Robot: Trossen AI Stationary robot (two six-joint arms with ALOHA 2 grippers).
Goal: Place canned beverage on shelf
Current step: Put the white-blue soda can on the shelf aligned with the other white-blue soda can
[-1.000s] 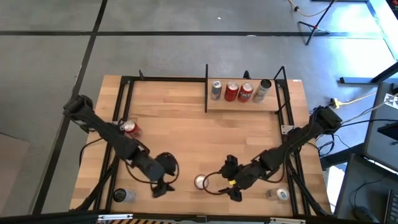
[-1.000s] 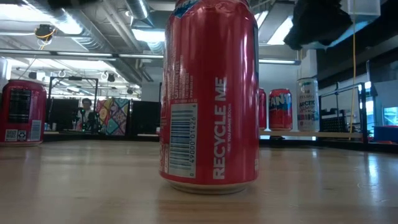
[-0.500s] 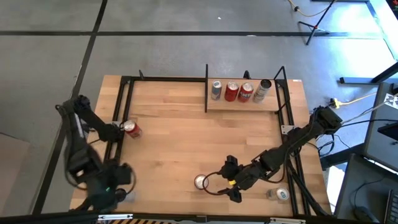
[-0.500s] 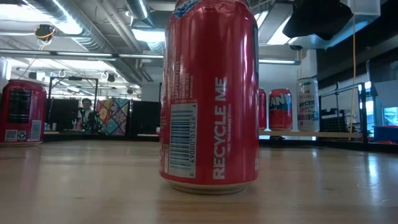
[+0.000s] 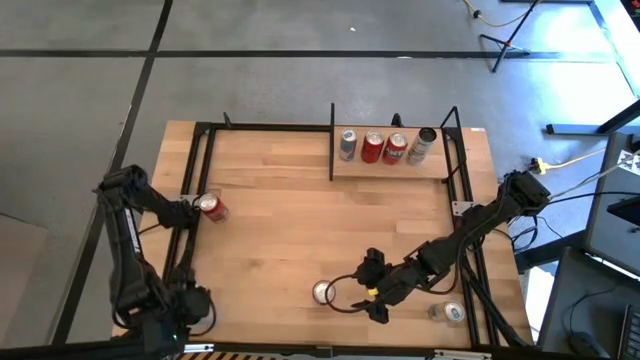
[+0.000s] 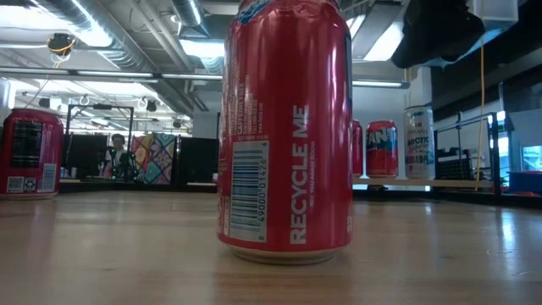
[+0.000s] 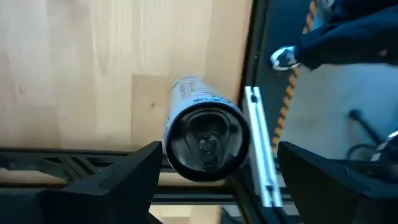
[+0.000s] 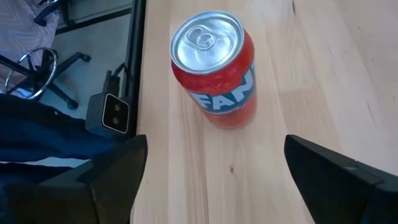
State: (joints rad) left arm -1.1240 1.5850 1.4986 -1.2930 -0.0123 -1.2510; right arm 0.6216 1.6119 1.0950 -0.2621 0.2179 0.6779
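Both pairs of fingers stand wide and hold nothing. We note the tabletop [image 5: 300, 230] first, filling the middle of the high view. At its upper right sits the shelf [image 5: 390, 166], already carrying four cans [image 5: 385, 147] in a row. Our right gripper [image 5: 374, 288] hovers at lower centre of that view, its fingers [image 8: 106, 180] spread either side of a red can [image 8: 217, 65] standing upright just ahead of them. Our left gripper [image 5: 168, 325] is at the lower left corner, fingers [image 7: 115, 177] parted around a dark-topped can [image 7: 204, 134] at the table edge, not touching it. Another red can [image 5: 210, 207] stands at the left edge; one more can [image 5: 452, 313] sits at lower right.

We judge the step in hand to be the approach: neither can is gripped. Next, the left gripper needs to descend until the dark-topped can sits between its fingers, close, lift, and carry toward the shelf, where free room looks short.

Legible writing: "RECYCLE ME" with a barcode on the red can in the low view; "FAN" on the same can in the right wrist view.
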